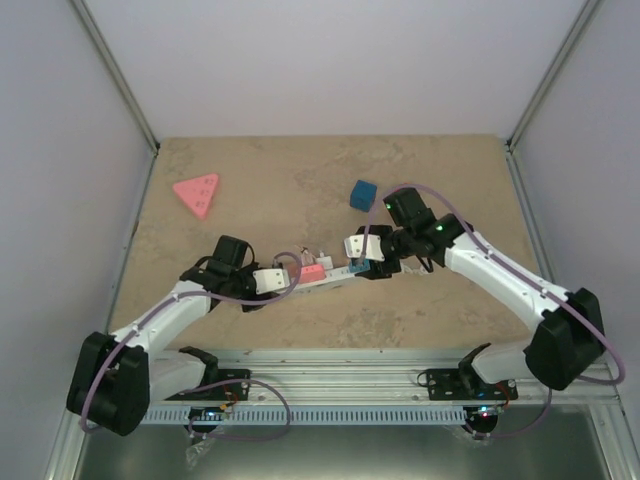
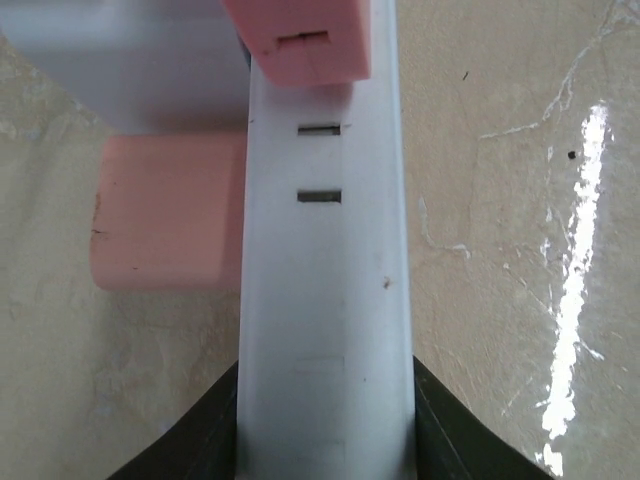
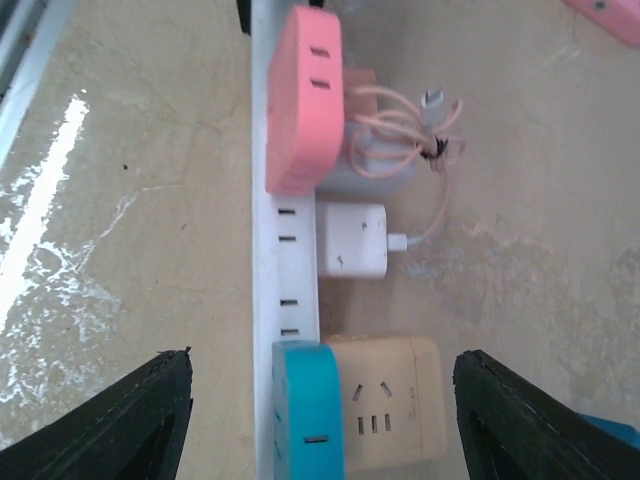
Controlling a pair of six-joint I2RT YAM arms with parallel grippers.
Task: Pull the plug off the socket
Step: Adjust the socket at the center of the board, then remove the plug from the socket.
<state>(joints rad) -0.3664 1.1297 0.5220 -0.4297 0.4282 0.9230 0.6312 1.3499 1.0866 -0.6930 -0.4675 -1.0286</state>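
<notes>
The left gripper (image 2: 325, 420) is closest in its wrist view. Its dark fingers (image 2: 200, 445) are clamped on the two long sides of the white power strip (image 2: 325, 280) at one end. I judge this grip is there to pin the strip to the worktop (image 2: 520, 300) against a pull. At the strip's other end the right gripper (image 3: 320, 400) hovers with its jaws spread wide, holding nothing. The blue adapter (image 3: 305, 420) and the cream plug block (image 3: 390, 400) lie in the gap between its jaws, so one of these is probably the plug to come off. Further along the strip sit a white USB charger (image 3: 350, 240) and a pink adapter (image 3: 305, 100); all seem seated, so the pull is not yet done
</notes>
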